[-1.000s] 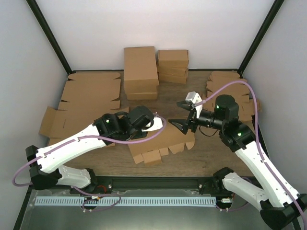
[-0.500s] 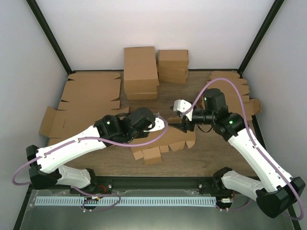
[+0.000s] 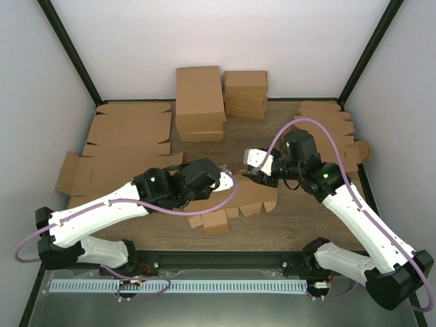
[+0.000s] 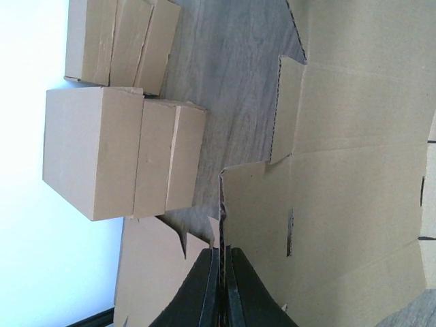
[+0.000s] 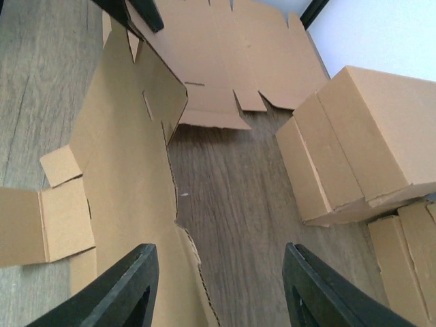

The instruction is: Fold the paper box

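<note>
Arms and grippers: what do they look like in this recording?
The left arm and right arm have white links, black joints with small green lights, and a loose purple cable each. The left gripper and right gripper have black tapered fingers.

Left arm [image 3: 102, 208], right arm [image 3: 364, 225]: white shell links, black joints, green indicator light [image 3: 154, 180], lilac cable [image 3: 310, 120] apiece. Right gripper [image 5: 218, 259] black, wedge-shaped.

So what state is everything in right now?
paper box: unfolded, one panel lifted up.
left gripper: shut, pinching the paper box's edge.
right gripper: open, over the paper box's edge.
folded boxes: closed, stacked at the back.
cardboard sheets: unfolded, lying flat.
</note>
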{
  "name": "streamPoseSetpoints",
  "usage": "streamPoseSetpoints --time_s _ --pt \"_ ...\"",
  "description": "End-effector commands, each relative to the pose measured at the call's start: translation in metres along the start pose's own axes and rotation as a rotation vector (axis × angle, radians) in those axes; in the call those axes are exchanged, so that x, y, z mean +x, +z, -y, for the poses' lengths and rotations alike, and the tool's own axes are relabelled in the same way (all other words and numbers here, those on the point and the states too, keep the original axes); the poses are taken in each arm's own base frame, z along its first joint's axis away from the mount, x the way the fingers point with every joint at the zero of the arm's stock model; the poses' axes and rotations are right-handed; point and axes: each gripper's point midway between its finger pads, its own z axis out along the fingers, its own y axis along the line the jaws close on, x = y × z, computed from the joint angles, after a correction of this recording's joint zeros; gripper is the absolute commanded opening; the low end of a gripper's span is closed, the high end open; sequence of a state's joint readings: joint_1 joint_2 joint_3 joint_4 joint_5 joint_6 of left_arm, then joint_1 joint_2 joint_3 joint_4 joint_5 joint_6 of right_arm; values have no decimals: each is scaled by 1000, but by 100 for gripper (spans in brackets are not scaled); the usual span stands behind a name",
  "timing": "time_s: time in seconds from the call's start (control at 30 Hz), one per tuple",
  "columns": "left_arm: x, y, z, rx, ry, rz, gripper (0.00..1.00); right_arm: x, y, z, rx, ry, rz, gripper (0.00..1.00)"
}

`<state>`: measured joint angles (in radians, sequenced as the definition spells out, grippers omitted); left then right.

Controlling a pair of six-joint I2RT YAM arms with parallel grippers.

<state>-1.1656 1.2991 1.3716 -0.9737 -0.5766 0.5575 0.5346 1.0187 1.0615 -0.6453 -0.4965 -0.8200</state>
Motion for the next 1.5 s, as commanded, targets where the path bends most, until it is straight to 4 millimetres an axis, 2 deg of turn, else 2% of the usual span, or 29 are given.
streamPoseSetpoints --time_s 0.0,0.13,0.5,0.67,0.7,0.8,0.93,1.03,1.13,1.23,1.3,1.37,1.47 --pt "3 -4 0 -21 17 -7 4 11 0 -1 5 -26 -66 51" --pt "4 -5 1 -25 29 -16 4 17 2 -2 8 -31 -89 50" --pt "-2 -7 1 -21 16 8 4 19 6 -18 -45 -37 -65 31" --pt "-3 -9 0 -21 -6 21 5 21 9 -19 -57 -18 -72 2" --pt "-3 -11 -2 -28 -26 30 8 19 8 -18 -51 -14 -63 1" --pt "-15 -26 -17 -50 -180 117 32 5 1 -15 -30 -4 -11 1" --pt "-25 -71 -49 -52 -523 316 71 -15 -10 -10 17 41 80 1" --pt "-11 -114 -70 -33 -811 520 99 -22 -11 -13 -2 116 122 1" --pt "23 -134 -84 -40 -1118 624 100 -28 -14 -19 -26 198 170 1" --pt "48 -139 -79 -35 -1205 595 100 -36 -24 -27 -35 253 232 1" --pt "51 -136 -69 10 -1217 578 100 -41 -32 -31 -34 272 267 1" --pt "44 -129 -55 75 -1180 555 100 -43 -40 -36 -29 289 285 1" --pt "41 -112 -43 87 -1120 484 100 -39 -45 -39 -15 326 278 1"
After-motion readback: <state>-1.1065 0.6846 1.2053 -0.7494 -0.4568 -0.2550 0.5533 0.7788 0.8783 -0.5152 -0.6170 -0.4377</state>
